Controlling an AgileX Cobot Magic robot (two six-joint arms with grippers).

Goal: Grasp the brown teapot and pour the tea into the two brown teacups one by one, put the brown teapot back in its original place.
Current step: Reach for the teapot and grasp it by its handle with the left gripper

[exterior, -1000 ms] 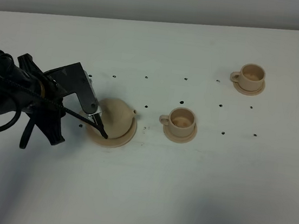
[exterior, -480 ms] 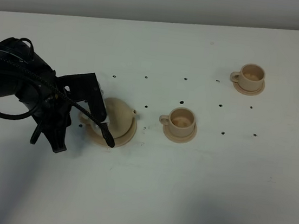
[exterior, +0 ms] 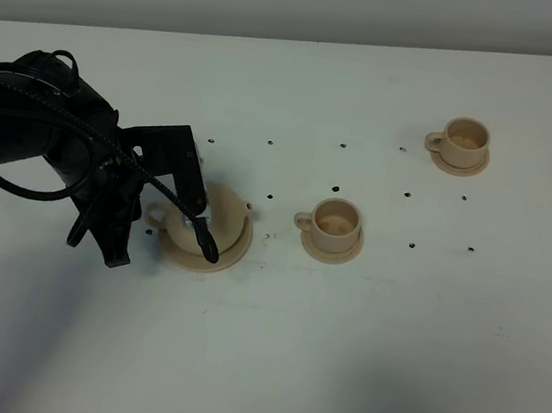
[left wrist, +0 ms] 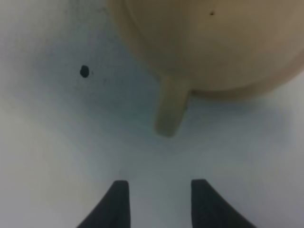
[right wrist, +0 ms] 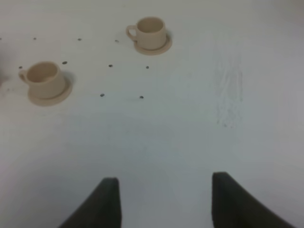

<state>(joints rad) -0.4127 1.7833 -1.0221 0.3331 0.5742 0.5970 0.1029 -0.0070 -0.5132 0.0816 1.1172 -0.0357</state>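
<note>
The brown teapot [exterior: 226,217] sits on its wide saucer [exterior: 233,254], the original place, left of the table's middle. My left gripper [exterior: 116,201] hangs low over the pot's handle side. In the left wrist view the pot [left wrist: 213,42] fills the far part, and its handle [left wrist: 171,107] juts toward my left gripper [left wrist: 159,204]. The jaws are open and the handle lies beyond their tips. Two brown teacups stand on small saucers, one mid-table [exterior: 335,224] and one at the back right [exterior: 463,141]. My right gripper [right wrist: 171,202] is open over bare table, with both cups [right wrist: 43,78] [right wrist: 149,32] ahead of it.
The white table [exterior: 358,358] has small dark holes dotted between the pot and the cups. The left arm's black cables [exterior: 23,135] bulge over the left side. The right arm is outside the exterior view.
The left arm has swung right and closer over the teapot, and its fingers are still left of the pot, short of the handle. The jaw gap looks the same. Teapot and cups have not moved.
</note>
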